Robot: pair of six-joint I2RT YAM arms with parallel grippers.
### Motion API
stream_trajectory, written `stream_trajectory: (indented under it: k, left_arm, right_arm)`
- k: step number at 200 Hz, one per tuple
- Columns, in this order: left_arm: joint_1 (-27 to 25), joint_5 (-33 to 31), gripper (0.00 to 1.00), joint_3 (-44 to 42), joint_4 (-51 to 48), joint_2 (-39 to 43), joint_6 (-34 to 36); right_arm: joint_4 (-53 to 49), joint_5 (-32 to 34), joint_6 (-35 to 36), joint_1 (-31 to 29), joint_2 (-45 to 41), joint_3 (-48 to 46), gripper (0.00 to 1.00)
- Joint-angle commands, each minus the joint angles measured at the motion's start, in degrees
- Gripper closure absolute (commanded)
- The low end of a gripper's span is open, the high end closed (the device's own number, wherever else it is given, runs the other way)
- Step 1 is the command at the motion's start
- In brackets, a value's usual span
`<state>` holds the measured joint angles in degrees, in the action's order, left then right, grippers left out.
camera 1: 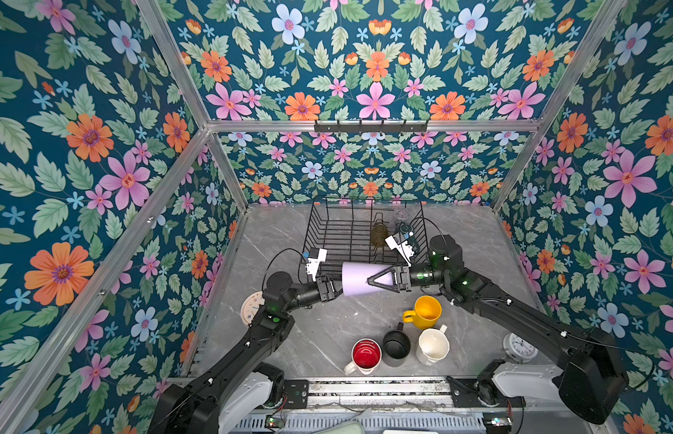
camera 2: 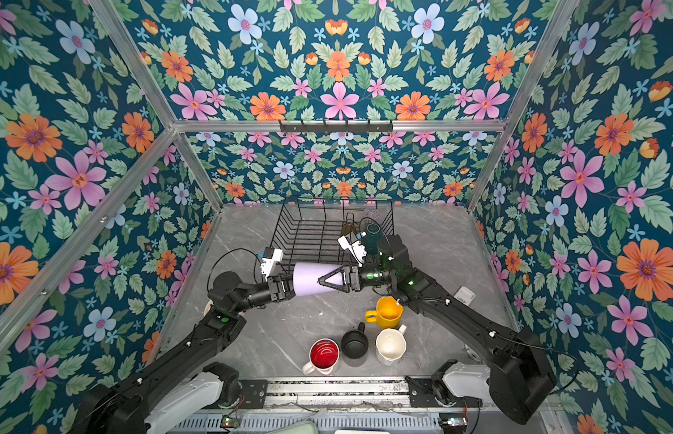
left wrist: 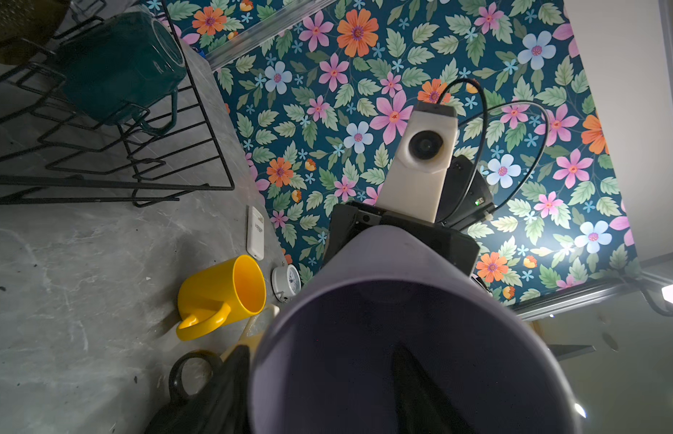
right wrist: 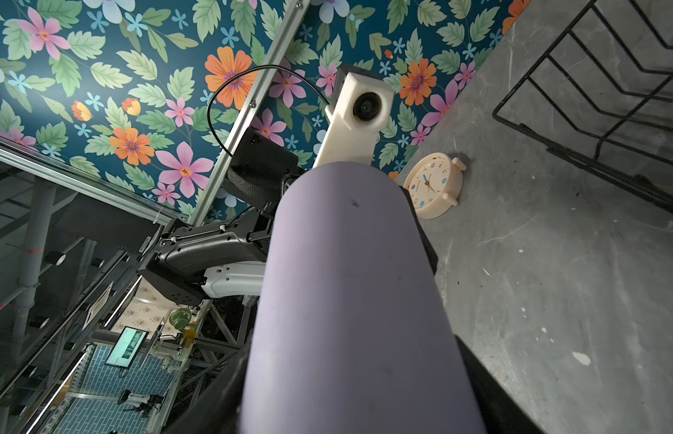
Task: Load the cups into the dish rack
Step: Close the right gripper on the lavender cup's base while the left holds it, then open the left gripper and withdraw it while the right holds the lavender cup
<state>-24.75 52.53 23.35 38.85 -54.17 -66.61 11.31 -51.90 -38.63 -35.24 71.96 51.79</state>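
Both top views show four mugs standing upright, mouths up, on the near part of the grey marble table (camera 1: 319, 330): the white red-lined mug (camera 1: 366, 355), the black mug (camera 1: 396, 345), the cream mug (camera 1: 433, 345) and, a little farther back, the yellow mug (camera 1: 425, 312).

Beyond them the lilac tumbler (camera 1: 355, 279) lies on its side in the air, clear of the table and just in front of the dish rack's near edge. It is plain, matt and tapered. Its wide mouth faces the left gripper (camera 1: 338, 287) and its narrow base faces the right gripper (camera 1: 369, 281).

The right gripper's fingers (right wrist: 477, 379) are clamped on the base end, one on each side of the tumbler. The left gripper's jaws stand apart at the rim. In the left wrist view one dark finger (left wrist: 413, 379) reaches inside the mouth, away from the wall.

Farthest back, the black wire dish rack (camera 1: 327, 229) holds the olive glass tumbler (camera 1: 379, 235), the dark green mug (camera 1: 406, 231) and the clear glass (camera 1: 401, 215), all in its right half.
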Motion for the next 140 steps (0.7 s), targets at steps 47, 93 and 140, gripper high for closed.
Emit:
stream_trajectory:
  k: [47,93,140]
  left_arm:
    - [0.03,-5.5,0.15,3.26,-14.77,3.02,11.01]
    - [1.38,-22.78,0.07,7.15,-34.44,9.32,21.37]
    - [1.72,-43.5,0.0,8.33,-47.48,19.88,24.33]
  right_arm:
    - [-5.95,2.84,2.24,4.55,-5.64,0.4,0.76]
    - [-24.36,10.24,9.29,7.3,-9.69,6.16,0.76]
    - [-41.89,23.6,17.1,7.33,-7.66,17.8,0.77]
